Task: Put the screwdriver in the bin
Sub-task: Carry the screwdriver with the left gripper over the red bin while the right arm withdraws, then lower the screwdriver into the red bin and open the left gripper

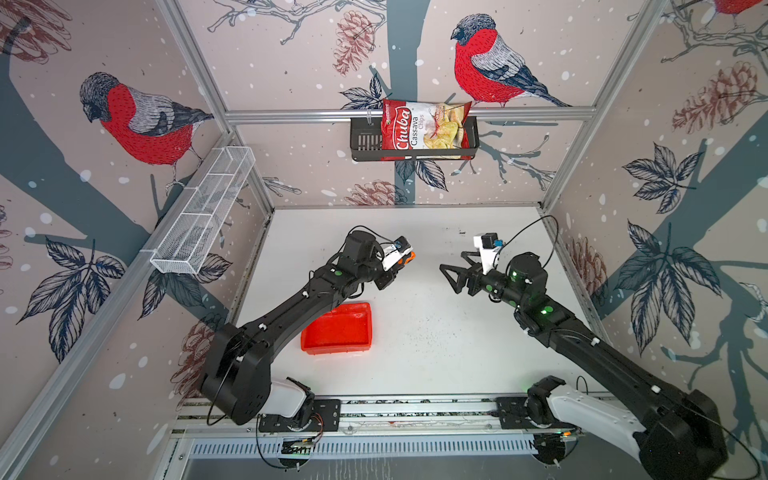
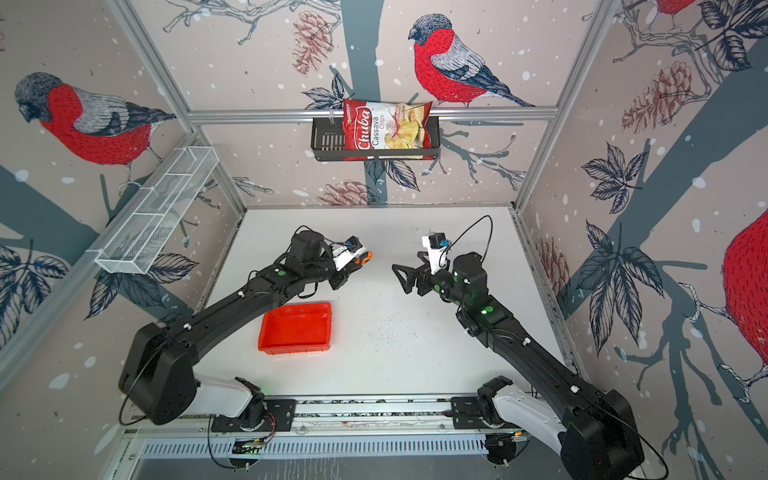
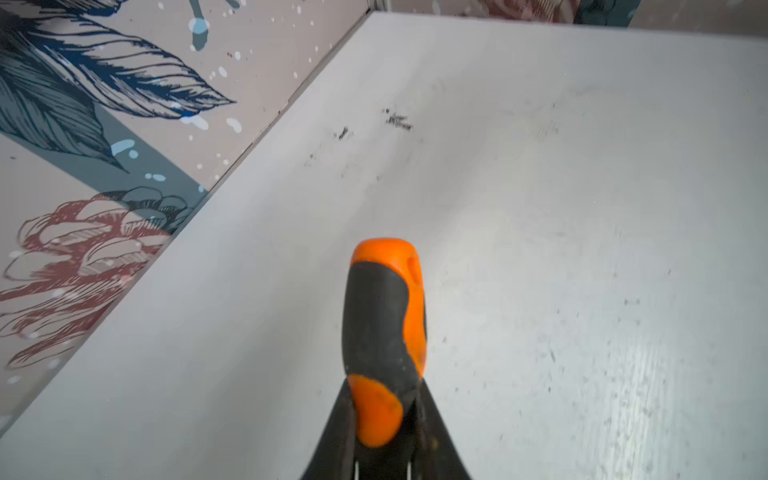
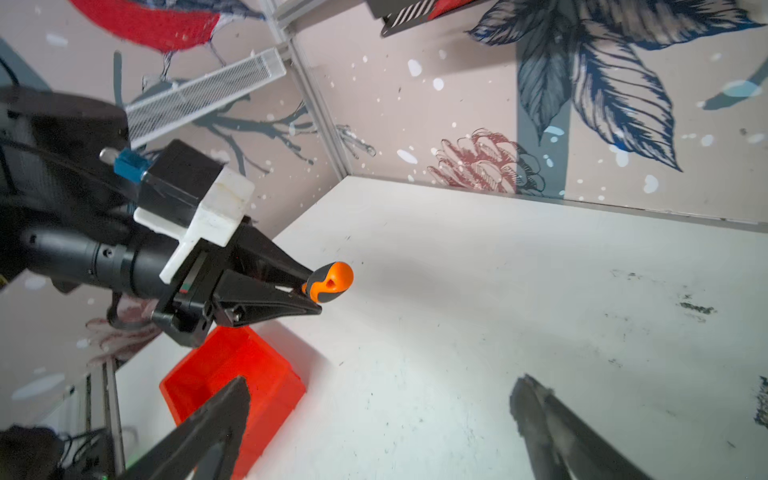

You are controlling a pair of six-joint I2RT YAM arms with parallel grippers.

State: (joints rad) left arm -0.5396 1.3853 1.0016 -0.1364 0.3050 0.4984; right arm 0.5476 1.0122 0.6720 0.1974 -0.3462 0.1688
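Count: one screwdriver (image 4: 330,282), one bin (image 1: 338,328).
Left gripper (image 4: 309,291): clamped on screwdriver, handle protruding past tips, frame centre.
Right gripper (image 1: 451,278): wide, empty.

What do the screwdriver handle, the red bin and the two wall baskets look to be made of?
Screwdriver handle: orange hard plastic with a matte black rubbery overmould, scuffed; held in the shut left claw.
Bin: glossy moulded red plastic, judging by its sheen and rounded corners.
White basket: fine painted wire mesh.
Black basket: slotted sheet, probably coated metal, possibly plastic.
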